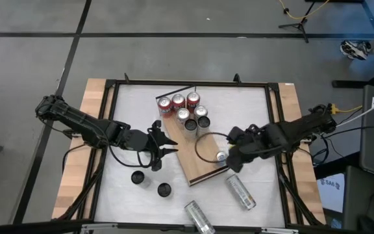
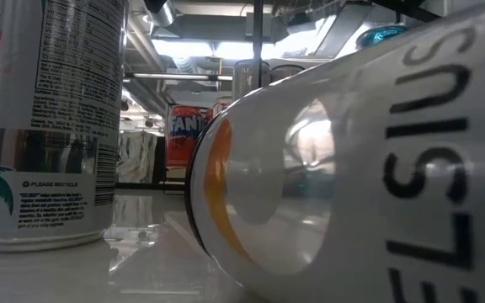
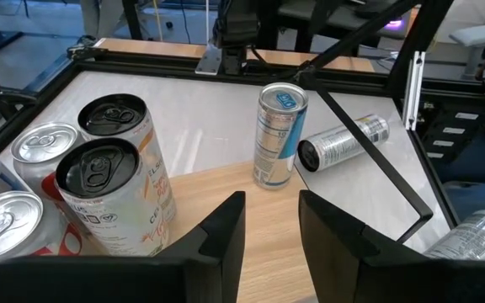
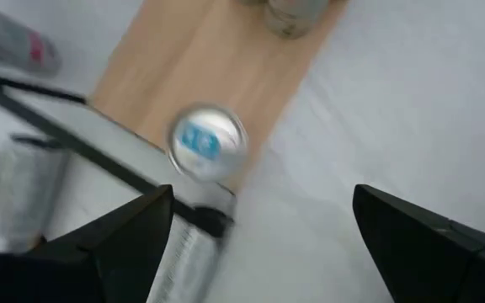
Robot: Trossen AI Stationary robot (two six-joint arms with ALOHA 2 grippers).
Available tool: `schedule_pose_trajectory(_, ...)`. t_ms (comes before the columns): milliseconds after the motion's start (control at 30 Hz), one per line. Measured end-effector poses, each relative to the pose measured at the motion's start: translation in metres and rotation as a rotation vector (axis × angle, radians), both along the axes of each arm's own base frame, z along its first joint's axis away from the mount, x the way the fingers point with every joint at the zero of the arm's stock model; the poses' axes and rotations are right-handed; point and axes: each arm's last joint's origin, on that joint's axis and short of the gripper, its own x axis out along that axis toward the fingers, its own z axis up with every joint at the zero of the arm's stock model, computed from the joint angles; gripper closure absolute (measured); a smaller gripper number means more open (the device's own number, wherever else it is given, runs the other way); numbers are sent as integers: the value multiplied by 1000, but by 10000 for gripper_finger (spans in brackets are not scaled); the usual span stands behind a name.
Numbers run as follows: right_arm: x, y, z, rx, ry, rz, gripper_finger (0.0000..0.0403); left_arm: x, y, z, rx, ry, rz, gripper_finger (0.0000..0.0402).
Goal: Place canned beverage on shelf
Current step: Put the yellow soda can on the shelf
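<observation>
A grey floor surrounds the white tabletop with its black frame (image 1: 239, 97), and from above we see the long light-brown wooden shelf board with dark edges (image 1: 190, 159) lying diagonally across its middle. A cluster of upright cans, three red-topped and four silver (image 1: 186, 112), stands at the board's far end, and a slim silver can with a blue top (image 1: 221, 156) stands alone near the board's right edge. The right gripper (image 1: 227, 158) sits just beside that can with its fingers spread wide, holding nothing. The left gripper (image 1: 167, 147) hovers at the board's left edge, fingers apart by a narrow gap and empty. Two black-topped cans (image 1: 150, 183) stand on the white surface below it, and two silver cans (image 1: 221, 200) lie on their sides nearer the front.

At table height, a big white can lying on its side (image 2: 343, 168) fills most of our view (an orange can shows far behind it).

From the left wrist, the slim can (image 3: 278, 135) stands upright at the board's edge.

From the right wrist, we look down on its blue top (image 4: 207, 141).
</observation>
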Motion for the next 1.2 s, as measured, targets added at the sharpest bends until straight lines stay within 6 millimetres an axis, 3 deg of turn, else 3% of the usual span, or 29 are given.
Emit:
schedule_pose_trajectory(300,-35,25,20,-74,-74,89,40,0,0,0,0,0,0,298)
schedule_pose_trajectory(500,-61,45,17,-73,-127,60,40,0,0,0,0,1,1,298)
schedule_pose_trajectory(833,-88,83,-30,-54,-82,35,40,0,0,0,-1,1,1,298)
schedule_pose_trajectory(1200,-85,108,-95,99,-86,61,40,0,0,0,-1,0,1,298)
